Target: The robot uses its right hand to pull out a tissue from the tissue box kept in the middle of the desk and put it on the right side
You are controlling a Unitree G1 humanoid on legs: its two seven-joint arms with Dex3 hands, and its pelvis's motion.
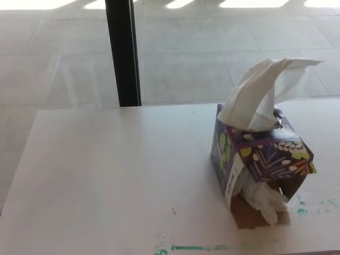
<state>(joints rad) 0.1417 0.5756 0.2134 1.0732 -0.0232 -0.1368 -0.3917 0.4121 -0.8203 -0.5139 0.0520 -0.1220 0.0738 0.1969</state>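
Black upright post (122,53), upper left of centre, rising from behind the far table edge to the top of the frame. Pale tiled floor (202,58) across the upper half, crossed by grout lines, bright light patches along the top edge. Green paint smears (191,247) along the bottom edge, more at lower right. Small dark fleck (173,211) at lower centre.

A purple cube tissue box (263,162) with leaf and floral print stands at right of centre in the frame, turned corner-on. A white tissue (260,93) rises from its top opening, fanning up toward the upper right. Its lower front side is torn open, with crumpled white tissue (263,196) spilling out.
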